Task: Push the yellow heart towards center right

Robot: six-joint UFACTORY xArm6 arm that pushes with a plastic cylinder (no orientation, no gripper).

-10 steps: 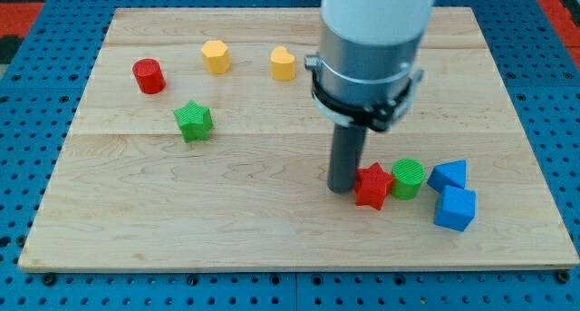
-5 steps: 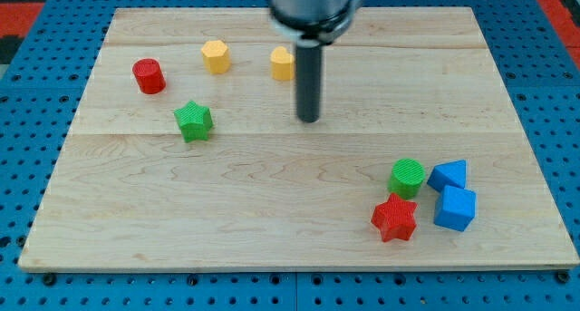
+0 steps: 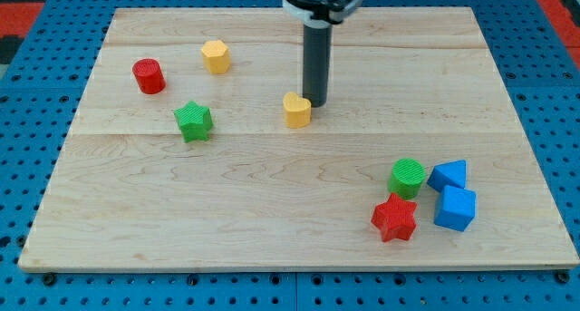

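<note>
The yellow heart (image 3: 296, 111) lies near the middle of the wooden board (image 3: 290, 220), slightly above centre. My tip (image 3: 316, 103) stands just to the heart's upper right, touching or nearly touching it. The dark rod rises from there to the view's top.
A yellow hexagon (image 3: 215, 56) and a red cylinder (image 3: 148, 76) sit at the upper left, with a green star (image 3: 194, 121) below them. At the lower right cluster a green cylinder (image 3: 407, 178), a red star (image 3: 395, 218), a blue triangle (image 3: 449, 175) and a blue cube (image 3: 454, 208).
The yellow heart has moved down from the upper part of the board to near the middle. My tip shifted from beside the red star to beside the heart. Earlier the red star was pushed down.
</note>
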